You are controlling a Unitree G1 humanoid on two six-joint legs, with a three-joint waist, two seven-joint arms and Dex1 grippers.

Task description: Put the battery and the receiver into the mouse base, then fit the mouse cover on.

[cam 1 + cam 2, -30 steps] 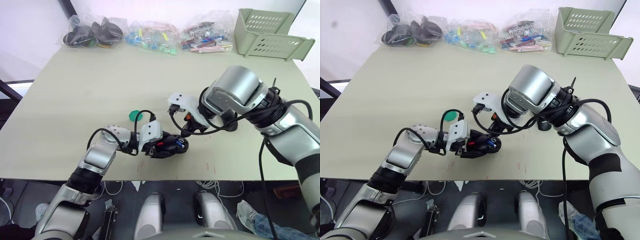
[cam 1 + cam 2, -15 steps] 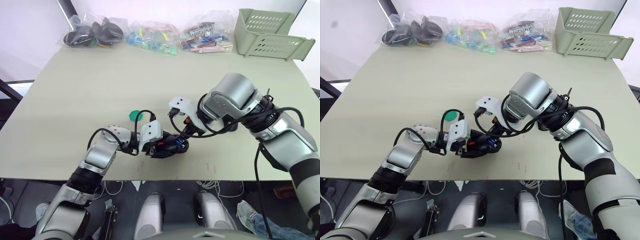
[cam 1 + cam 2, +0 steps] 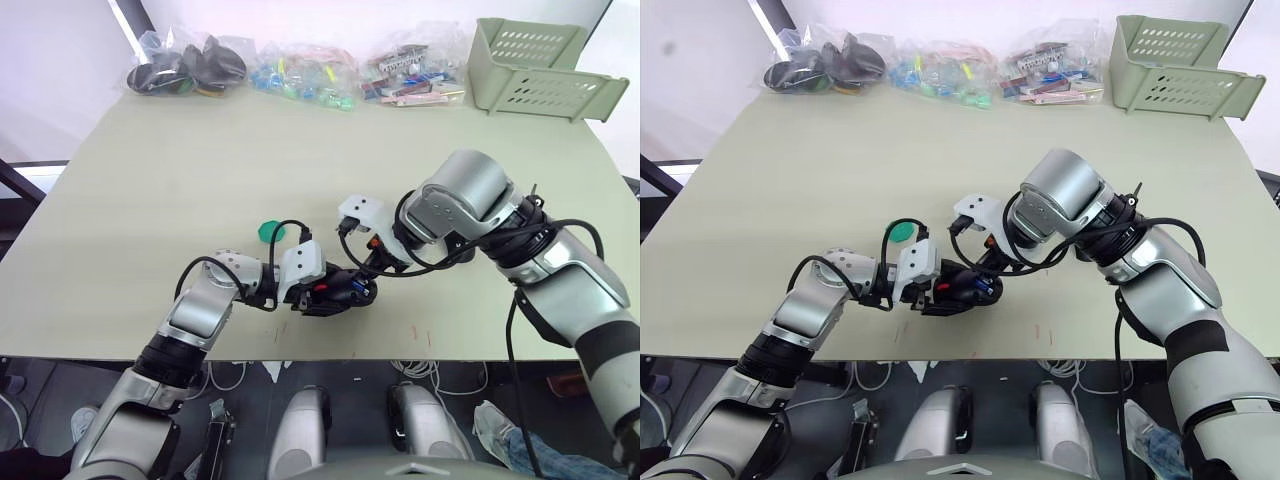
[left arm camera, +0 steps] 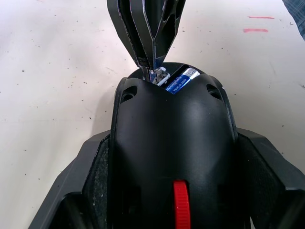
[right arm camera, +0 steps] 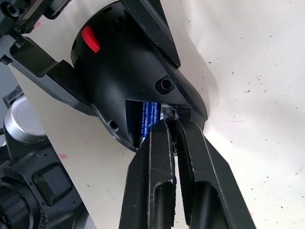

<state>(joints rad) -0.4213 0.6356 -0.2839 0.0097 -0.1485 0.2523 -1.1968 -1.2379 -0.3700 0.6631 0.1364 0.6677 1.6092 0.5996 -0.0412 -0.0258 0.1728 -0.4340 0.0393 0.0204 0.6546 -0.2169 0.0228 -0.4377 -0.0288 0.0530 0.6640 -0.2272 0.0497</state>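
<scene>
Near table's front edge, left gripper is clamped on the mouse base, one finger on each side, base resting on the table. Base's red scroll wheel faces the left wrist cam. At the base's far end the battery lies in its slot w/ blue label and silver end visible. Right beside it sits the receiver, a tiny silvery nub at the mouth of its slot.

Right gripper comes in from the opposite side, fingers nearly together w/ just a thin gap, tips pinched on the receiver at the base's open end. Both grippers meet over the base, approx. centre-front of table.

Just behind the left forearm a green disc lies flat on the table.

Further back, along the far edge: clear bags of mixed parts, one w/ dark shells at the far left corner. Green basket stands at the far right corner. Can't pick out the mouse cover for certain.
</scene>
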